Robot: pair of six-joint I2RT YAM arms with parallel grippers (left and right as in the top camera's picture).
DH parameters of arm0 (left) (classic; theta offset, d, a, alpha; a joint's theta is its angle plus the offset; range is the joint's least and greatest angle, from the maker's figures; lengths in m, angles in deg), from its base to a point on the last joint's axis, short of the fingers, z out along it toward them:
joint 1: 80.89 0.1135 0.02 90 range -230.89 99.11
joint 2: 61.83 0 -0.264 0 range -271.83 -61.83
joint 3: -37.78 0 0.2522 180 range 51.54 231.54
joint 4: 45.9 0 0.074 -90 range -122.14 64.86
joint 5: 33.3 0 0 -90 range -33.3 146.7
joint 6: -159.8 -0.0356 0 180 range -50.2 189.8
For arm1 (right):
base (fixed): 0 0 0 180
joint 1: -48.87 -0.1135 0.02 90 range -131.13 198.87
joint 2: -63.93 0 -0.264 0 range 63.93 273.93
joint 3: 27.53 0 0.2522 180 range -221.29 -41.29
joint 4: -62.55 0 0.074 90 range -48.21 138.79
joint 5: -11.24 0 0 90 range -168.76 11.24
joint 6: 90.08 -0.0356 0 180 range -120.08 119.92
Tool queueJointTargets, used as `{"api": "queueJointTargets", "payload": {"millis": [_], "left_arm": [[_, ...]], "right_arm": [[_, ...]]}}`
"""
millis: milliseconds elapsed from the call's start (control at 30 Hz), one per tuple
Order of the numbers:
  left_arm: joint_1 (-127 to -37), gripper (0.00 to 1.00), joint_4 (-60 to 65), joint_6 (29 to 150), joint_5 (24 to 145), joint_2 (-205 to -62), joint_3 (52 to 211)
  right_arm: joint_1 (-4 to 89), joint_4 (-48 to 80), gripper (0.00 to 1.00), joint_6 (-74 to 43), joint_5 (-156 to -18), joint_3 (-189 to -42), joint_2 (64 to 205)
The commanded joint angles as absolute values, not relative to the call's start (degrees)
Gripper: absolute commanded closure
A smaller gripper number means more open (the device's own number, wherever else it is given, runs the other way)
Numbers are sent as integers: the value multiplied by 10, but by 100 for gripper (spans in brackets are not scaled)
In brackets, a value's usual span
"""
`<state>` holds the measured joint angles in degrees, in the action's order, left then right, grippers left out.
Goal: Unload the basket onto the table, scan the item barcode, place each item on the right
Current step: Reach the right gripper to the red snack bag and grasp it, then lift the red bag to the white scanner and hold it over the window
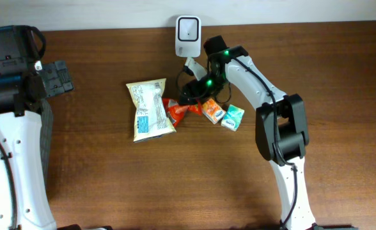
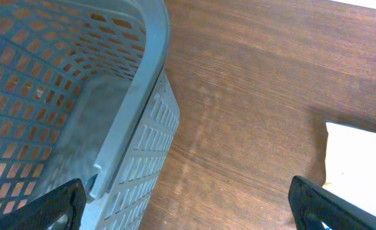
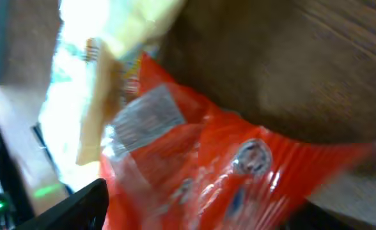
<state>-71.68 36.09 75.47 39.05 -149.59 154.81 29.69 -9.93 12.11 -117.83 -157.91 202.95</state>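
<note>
Right fingers point(image 1: 189, 94) spread apart, gripping nothing, just over the orange packet point(image 3: 207, 166) on the desk point(image 1: 98, 179) between a pale bag point(image 1: 149, 108) and small boxes point(image 1: 212, 110), near the white scanner point(image 1: 188, 35). Left fingers point(image 2: 188, 199) wide open, empty, beside a gray basket point(image 2: 143, 128).

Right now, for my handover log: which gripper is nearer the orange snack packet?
Right. The right gripper is just above the orange snack packet; the left gripper is far off by the grey basket at the table's left side.

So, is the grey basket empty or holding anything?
Empty as far as visible: the basket shows only bare perforated walls and floor.
</note>
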Motion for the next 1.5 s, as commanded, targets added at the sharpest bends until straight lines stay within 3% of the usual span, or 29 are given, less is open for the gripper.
{"api": "queueJointTargets", "payload": {"millis": [0,100,167,200,367,567,700,867,967,1067,1267,1467], "left_arm": [[-716,1,360,762,385,-1497,1547],[-716,1,360,762,385,-1497,1547],[-716,1,360,762,385,-1497,1547],[-716,1,360,762,385,-1497,1547],[-716,1,360,762,384,-1497,1547],[-716,1,360,762,384,-1497,1547],[-716,1,361,762,384,-1497,1547],[-716,1,360,762,385,-1497,1547],[-716,1,360,762,385,-1497,1547],[-716,1,360,762,385,-1497,1547],[-716,1,360,762,385,-1497,1547],[-716,1,360,762,385,-1497,1547]], "right_arm": [[306,-88,23,132,-1165,-1579,2049],[305,-74,45,133,-1169,-1563,2059],[309,-86,88,141,-1172,-1553,2061],[315,-95,96,141,-1173,-1554,2056],[369,-137,96,140,-1271,-1576,2025],[406,-167,96,21,-1291,-1629,1943],[397,-103,96,-95,-1150,-1644,1887],[312,47,96,-106,-799,-1644,1868],[262,107,96,-58,-655,-1644,1872],[240,106,96,-45,-647,-1644,1872],[198,142,96,116,-619,-1644,1879],[185,340,96,304,-510,-1644,1949]]}}
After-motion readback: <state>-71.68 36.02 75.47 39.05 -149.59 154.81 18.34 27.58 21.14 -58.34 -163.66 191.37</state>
